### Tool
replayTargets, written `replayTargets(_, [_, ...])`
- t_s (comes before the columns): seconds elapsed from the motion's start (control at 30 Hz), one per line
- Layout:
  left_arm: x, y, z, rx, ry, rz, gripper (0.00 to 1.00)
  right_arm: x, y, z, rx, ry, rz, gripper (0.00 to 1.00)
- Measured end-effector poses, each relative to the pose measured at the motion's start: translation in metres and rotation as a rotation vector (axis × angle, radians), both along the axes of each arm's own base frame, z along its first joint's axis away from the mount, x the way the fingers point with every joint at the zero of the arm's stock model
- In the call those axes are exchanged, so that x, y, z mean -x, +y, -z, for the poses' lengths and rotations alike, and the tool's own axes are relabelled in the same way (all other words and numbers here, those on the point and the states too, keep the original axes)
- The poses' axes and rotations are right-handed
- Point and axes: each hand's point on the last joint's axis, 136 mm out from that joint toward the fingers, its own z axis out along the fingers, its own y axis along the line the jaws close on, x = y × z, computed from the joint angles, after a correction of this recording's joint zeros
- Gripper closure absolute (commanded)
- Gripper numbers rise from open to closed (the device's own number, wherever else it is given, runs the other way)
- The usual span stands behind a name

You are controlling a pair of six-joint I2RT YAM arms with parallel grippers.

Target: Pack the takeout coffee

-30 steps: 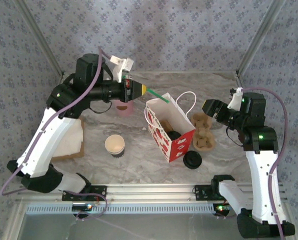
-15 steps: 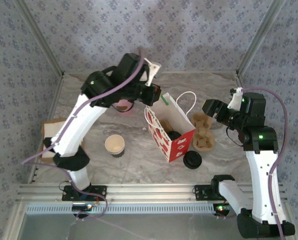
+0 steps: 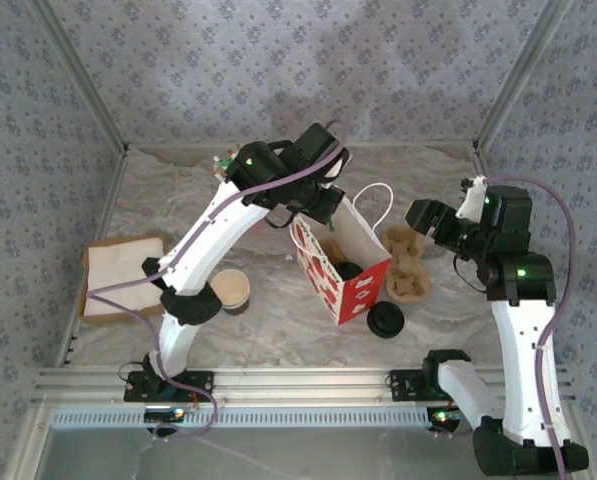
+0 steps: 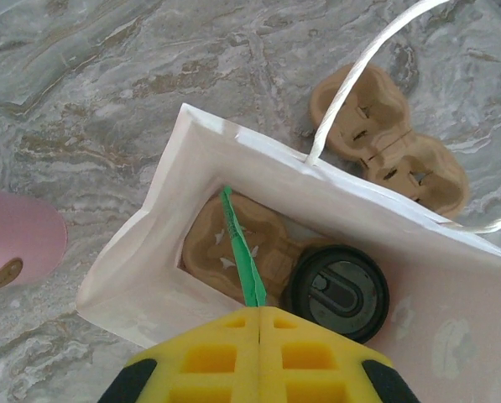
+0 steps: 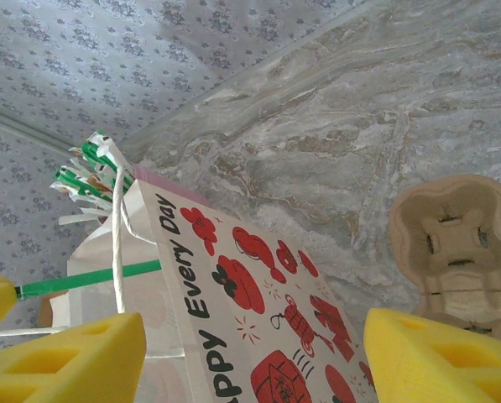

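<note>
Above the open bag [image 4: 153,260], the left pincer [image 4: 258,313] pinches a green stick [image 4: 237,243].

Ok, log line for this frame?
left gripper: shut on green stick, over open bag | right gripper: open, beside bag | cup: on table, left of bag, not packed

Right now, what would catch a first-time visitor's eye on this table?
The red-and-white bag stands open mid-table, and the left gripper hangs over its mouth, shut on a thin green stick. Inside sit a brown carrier and a black-lidded cup. A small paper cup stands outside, left of the bag.
</note>
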Motion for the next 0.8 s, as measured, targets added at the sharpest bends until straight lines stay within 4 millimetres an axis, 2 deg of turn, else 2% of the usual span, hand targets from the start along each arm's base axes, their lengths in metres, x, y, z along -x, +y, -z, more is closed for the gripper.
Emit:
replayTargets(0.23, [-0.005,-0.007,0.016,-0.035,0.017,0.003,1.00,-0.001,0.000,0.006,-0.003,0.017,-0.003,0.29])
replayTargets(0.53, [-0.013,-0.020,0.051,-0.099,0.061,0.005,1.00,-0.001,0.001,0.010,-0.005,0.026,-0.005,0.28])
replayTargets(0.7, [-0.015,-0.022,0.059,-0.114,0.072,0.005,1.00,-0.003,0.002,0.010,-0.009,0.027,-0.011,0.28])
replayTargets(0.8, [-0.015,-0.022,0.063,-0.123,0.078,0.004,0.96,-0.003,0.002,0.010,-0.011,0.027,-0.014,0.28])
